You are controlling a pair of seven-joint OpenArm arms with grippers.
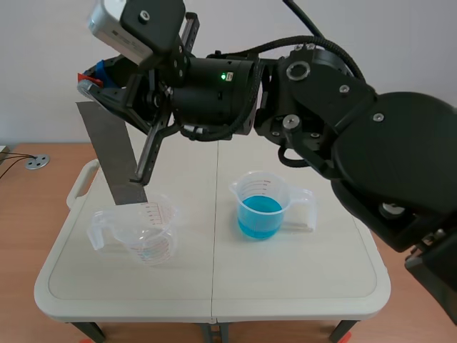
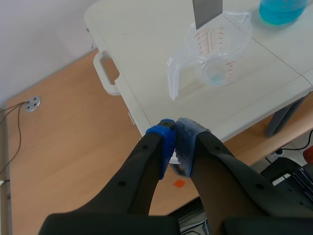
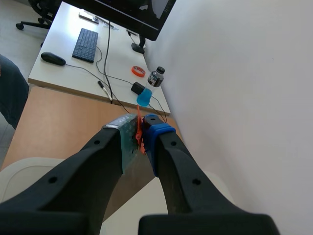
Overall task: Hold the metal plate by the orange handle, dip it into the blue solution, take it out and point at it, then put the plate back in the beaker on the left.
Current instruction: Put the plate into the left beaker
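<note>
A long grey metal plate (image 1: 111, 150) hangs tilted from my right gripper (image 1: 93, 80), which reaches across from the right to high over the table's left side. In the right wrist view that gripper (image 3: 140, 132) is shut on the plate's orange handle (image 3: 139, 129). The plate's lower end (image 2: 207, 12) sits at the rim of the empty clear beaker (image 1: 146, 232) (image 2: 215, 54); I cannot tell whether it is inside. The beaker of blue solution (image 1: 260, 207) (image 2: 281, 10) stands to the right. My left gripper (image 2: 173, 147) is shut on nothing, off the table's left corner above the wooden desk top.
The white folding table (image 1: 214, 286) has a carry handle (image 1: 78, 187) on its left edge. A metal disc (image 1: 37, 162) and cables lie on the wooden desk top. The right arm's bulk (image 1: 371, 143) fills the space above the table's right side.
</note>
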